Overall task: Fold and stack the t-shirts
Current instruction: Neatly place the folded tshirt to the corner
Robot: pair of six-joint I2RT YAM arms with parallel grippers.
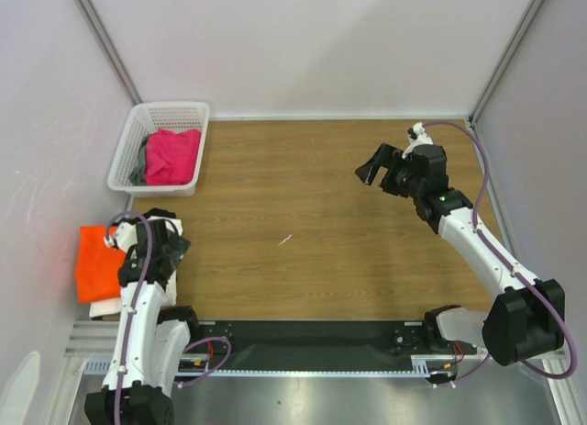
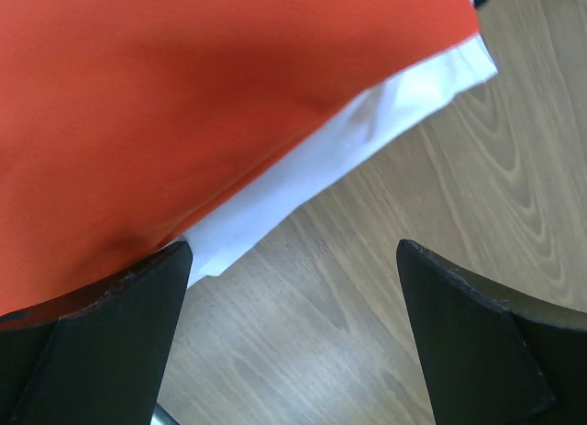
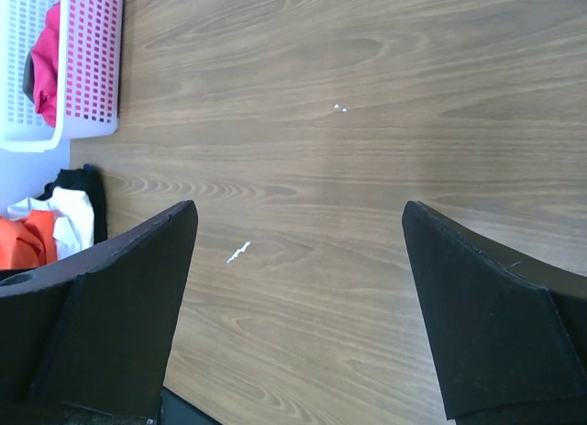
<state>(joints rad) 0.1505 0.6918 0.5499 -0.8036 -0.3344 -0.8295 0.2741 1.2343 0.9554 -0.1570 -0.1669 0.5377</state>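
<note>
A folded bright orange t-shirt [image 1: 98, 262] lies on a folded white t-shirt [image 1: 106, 307] at the table's left edge. In the left wrist view the orange shirt [image 2: 183, 104] lies over the white one [image 2: 367, 140]. My left gripper [image 1: 170, 241] is open and empty just right of this stack. A magenta-pink t-shirt [image 1: 172, 155] and a grey one [image 1: 139, 164] lie in the white basket [image 1: 138, 122]. My right gripper [image 1: 385, 168] is open and empty above the far right of the table. The right wrist view shows the orange [image 3: 26, 241], white [image 3: 69, 214] and a dark t-shirt [image 3: 87, 191].
The white lattice basket stands at the far left corner, also in the right wrist view [image 3: 92, 67]. A small white scrap [image 1: 285, 240] lies mid-table. Grey walls close in the left, back and right. A black rail [image 1: 312, 338] runs along the near edge.
</note>
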